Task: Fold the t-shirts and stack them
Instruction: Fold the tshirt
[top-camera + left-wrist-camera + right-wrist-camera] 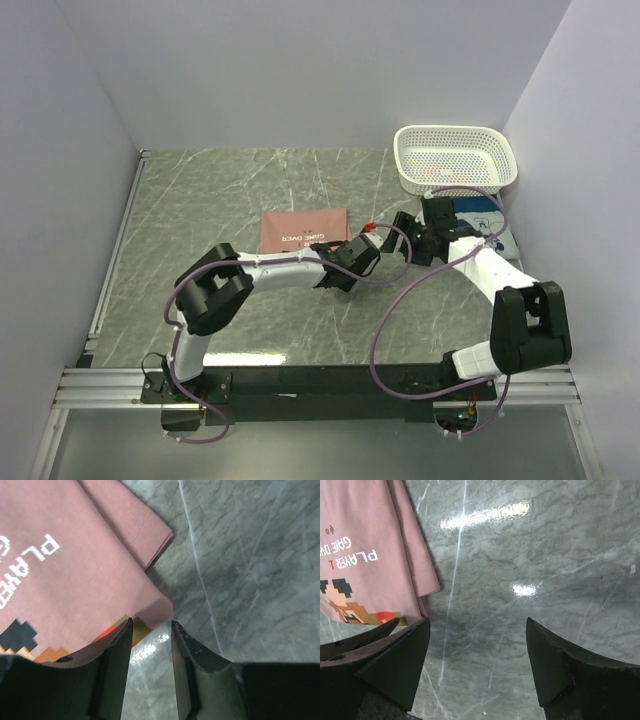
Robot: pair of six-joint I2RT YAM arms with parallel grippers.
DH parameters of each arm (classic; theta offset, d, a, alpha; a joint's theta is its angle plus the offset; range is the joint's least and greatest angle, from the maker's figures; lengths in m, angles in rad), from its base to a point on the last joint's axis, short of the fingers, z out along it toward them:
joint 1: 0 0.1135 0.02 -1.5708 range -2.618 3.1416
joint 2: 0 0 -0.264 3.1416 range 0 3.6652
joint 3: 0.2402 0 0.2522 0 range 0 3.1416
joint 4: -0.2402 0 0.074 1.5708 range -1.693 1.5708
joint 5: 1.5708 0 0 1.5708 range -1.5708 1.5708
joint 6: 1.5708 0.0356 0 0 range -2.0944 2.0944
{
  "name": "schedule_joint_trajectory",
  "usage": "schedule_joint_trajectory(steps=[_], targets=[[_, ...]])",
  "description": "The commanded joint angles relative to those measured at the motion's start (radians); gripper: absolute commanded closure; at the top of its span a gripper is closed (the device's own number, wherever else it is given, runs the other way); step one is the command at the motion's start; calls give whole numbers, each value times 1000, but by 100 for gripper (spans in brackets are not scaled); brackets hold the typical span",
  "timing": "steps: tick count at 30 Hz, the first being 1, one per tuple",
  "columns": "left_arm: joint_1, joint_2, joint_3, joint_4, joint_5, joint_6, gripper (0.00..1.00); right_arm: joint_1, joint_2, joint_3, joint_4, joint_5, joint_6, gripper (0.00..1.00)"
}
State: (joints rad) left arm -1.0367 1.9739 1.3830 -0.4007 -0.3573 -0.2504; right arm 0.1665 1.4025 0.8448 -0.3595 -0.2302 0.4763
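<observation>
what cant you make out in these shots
- Blue cloth t-shirt: top view, the right arm covers part of it; its print is unreadable.
- Dusty-pink folded cloth t-shirt: print too small in the top view; in the left wrist view cut off by the frame edge and the left pincer.
- White perforated plastic basket: top view, too small to tell what, if anything, lies inside.

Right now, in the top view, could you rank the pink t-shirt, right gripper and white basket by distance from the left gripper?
1. pink t-shirt, right beside the left gripper
2. right gripper, just rightward
3. white basket, far right corner
</observation>
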Motion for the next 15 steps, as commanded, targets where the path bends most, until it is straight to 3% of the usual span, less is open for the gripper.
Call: schedule_joint_trajectory(steps=[1,7,8,9,12,15], targets=[[1,34,21,49,-2,30,58,-5,15,-3,40,-27,-13,16],[1,98,2,75,-28,8,63,-4,59,-18,123,-113,10,16],[1,98,-4,83,-26,-1,66,-2,73,-23,143,-132,15,17],[1,95,-13,103,-25,-6,80,-1,81,-30,180,-147,24,17],[1,65,-53,128,-22,-23,99,19,119,-26,223,-181,47,17],[1,16,-94,140,-26,-30,99,47,173,2,252,-205,67,17]])
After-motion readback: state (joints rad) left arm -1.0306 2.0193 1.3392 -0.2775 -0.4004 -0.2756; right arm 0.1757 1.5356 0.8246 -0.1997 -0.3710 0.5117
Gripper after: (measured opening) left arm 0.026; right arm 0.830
